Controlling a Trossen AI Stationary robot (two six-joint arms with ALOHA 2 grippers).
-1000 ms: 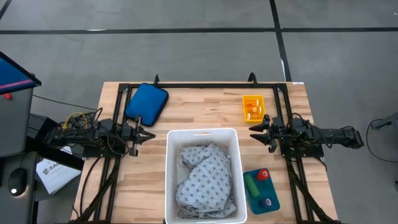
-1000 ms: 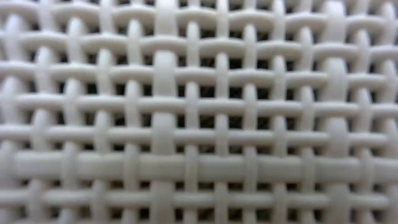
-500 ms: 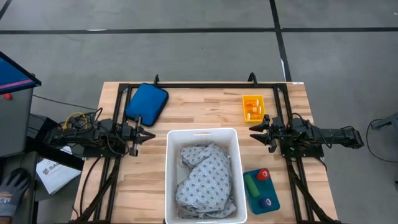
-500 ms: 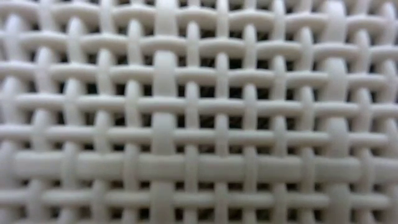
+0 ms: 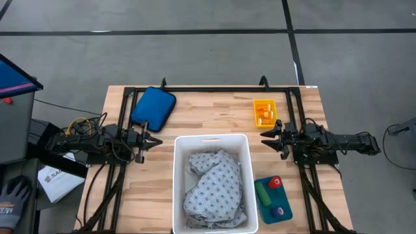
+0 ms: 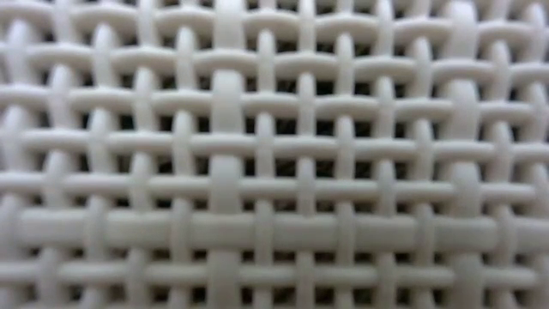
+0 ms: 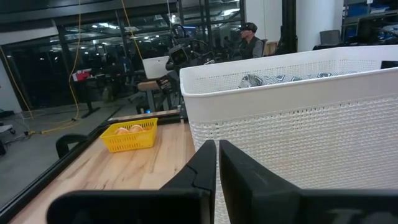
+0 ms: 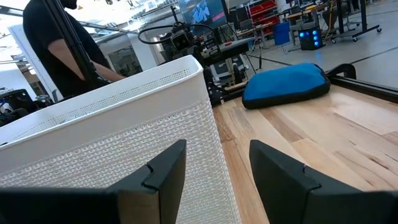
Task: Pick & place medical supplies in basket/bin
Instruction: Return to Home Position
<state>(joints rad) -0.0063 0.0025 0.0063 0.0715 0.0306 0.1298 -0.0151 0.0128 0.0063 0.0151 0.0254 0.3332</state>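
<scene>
Sitting from centre toward 6 o'clock, the white bin [image 5: 212, 137] holds the dotted gown [image 5: 218, 185]; left gripper [image 5: 156, 142] at 9 o'clock is pinched together, right gripper [image 5: 265, 138] at 3 o'clock is partly open; yellow bin [image 5: 264, 102] at 1 o'clock carries orange pill bottles [image 5: 264, 117]

We see a blue padded pouch [image 5: 153, 106] at ten o'clock on the wooden table [image 5: 214, 117], and a grey work glove [image 5: 13, 195] beyond its edge at eight o'clock.
</scene>
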